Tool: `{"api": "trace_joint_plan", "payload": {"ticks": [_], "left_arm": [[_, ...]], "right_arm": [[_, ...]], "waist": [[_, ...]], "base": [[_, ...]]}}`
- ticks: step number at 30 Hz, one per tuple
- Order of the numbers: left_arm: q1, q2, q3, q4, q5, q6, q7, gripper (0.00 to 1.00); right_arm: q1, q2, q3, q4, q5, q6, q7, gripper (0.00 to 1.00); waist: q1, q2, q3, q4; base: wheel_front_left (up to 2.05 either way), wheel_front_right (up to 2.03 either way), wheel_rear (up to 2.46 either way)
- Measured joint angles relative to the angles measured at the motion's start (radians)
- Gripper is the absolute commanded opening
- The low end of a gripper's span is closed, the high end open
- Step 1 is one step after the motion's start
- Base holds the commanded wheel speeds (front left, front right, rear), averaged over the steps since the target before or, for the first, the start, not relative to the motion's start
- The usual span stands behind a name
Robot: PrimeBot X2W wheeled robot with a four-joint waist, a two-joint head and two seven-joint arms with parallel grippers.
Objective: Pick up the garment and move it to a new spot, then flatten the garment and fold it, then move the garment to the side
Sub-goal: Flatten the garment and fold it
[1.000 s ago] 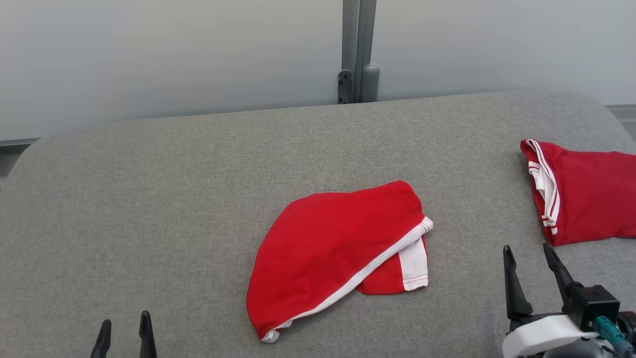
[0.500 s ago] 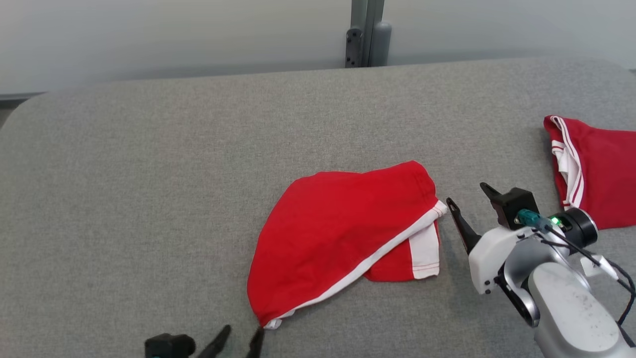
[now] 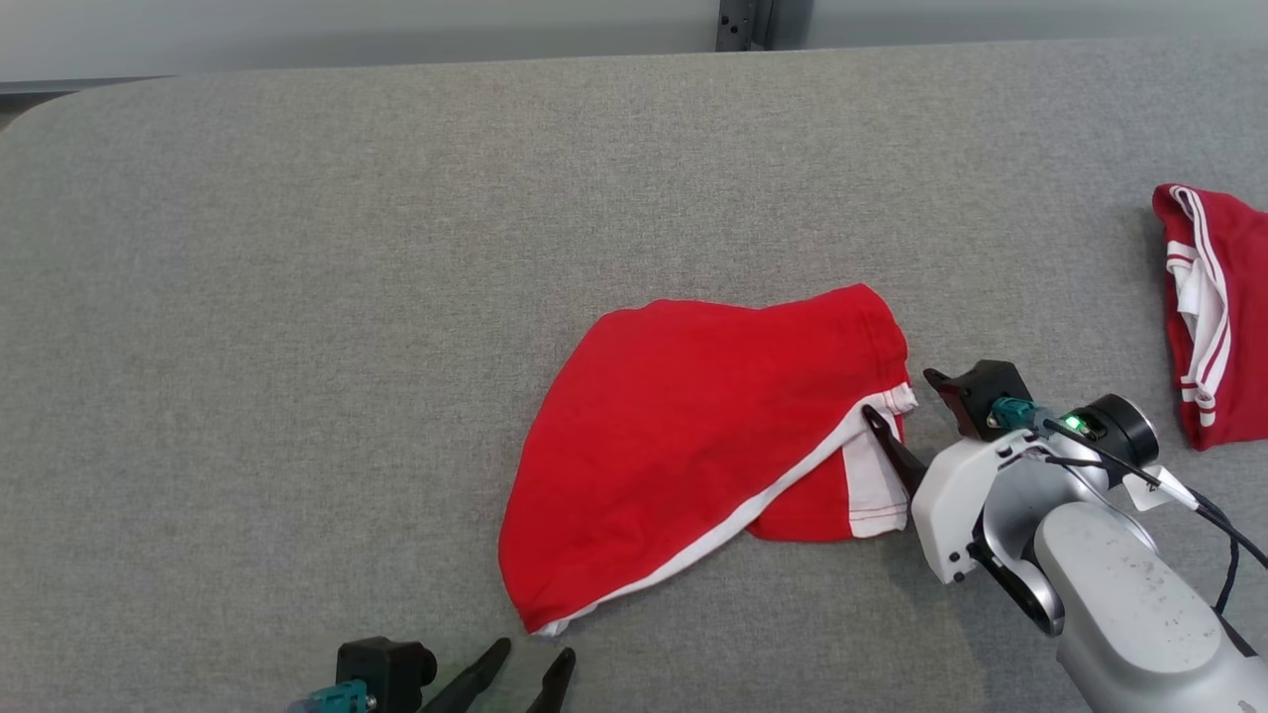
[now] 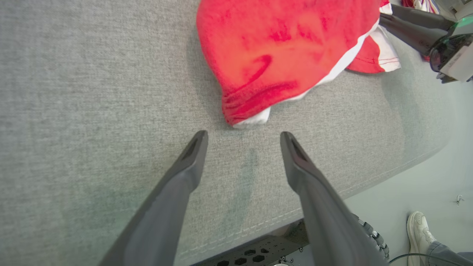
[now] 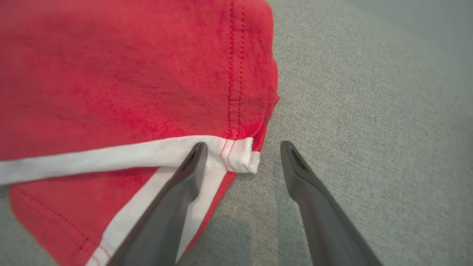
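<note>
The garment point(image 3: 693, 436) is a pair of red shorts with white trim, lying crumpled in the middle of the grey padded table point(image 3: 297, 297). My right gripper point(image 3: 901, 396) is open at the garment's right corner. In the right wrist view the white-trimmed corner point(image 5: 240, 155) lies between the two fingers of the right gripper point(image 5: 242, 146), with one finger point(image 5: 184, 177) over the white band. My left gripper point(image 3: 535, 654) is open near the front edge. The left wrist view shows the left gripper point(image 4: 244, 136) just short of the garment's point(image 4: 288, 48) near corner, with nothing in it.
A second red garment with white stripes point(image 3: 1214, 317) lies folded at the table's right edge. The table's front edge point(image 4: 332, 199) runs close beneath my left gripper. A person's shoe point(image 4: 417, 229) stands on the floor beyond that edge.
The head camera has tipped downward. My right gripper has moved left and forward up to the garment's right corner. My left gripper has moved right toward its near corner. Both stay open.
</note>
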Motion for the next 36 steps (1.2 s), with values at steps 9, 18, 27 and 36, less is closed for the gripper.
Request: {"api": "trace_joint_plan", "payload": {"ticks": [9, 18, 27, 36], "left_arm": [[-0.03, 0.004, -0.023, 0.024, -0.008, 0.0, -0.018, 1.0], [-0.058, 0.011, -0.04, 0.054, -0.017, 0.0, -0.034, 1.0], [-0.099, -0.002, -0.045, 0.084, -0.019, 0.0, -0.063, 1.0], [-0.121, -0.004, -0.045, 0.134, -0.031, 0.0, -0.102, 0.0]], "right_arm": [[-0.013, -0.012, 0.028, -0.015, 0.012, 0.0, -0.012, 0.87], [-0.013, -0.012, 0.044, -0.019, 0.027, 0.0, 0.002, 0.82], [-0.016, -0.01, 0.056, -0.017, 0.042, 0.0, 0.007, 0.5], [-0.017, -0.006, 0.05, -0.012, 0.055, 0.0, 0.004, 0.0]], "waist": [[0.0, 0.0, 0.009, -0.011], [0.0, 0.0, 0.027, -0.008], [0.0, 0.0, 0.035, -0.006], [0.0, 0.0, 0.029, -0.016]], "base": [[0.0, 0.0, 0.0], [0.0, 0.0, 0.0], [0.0, 0.0, 0.0], [0.0, 0.0, 0.0]]}}
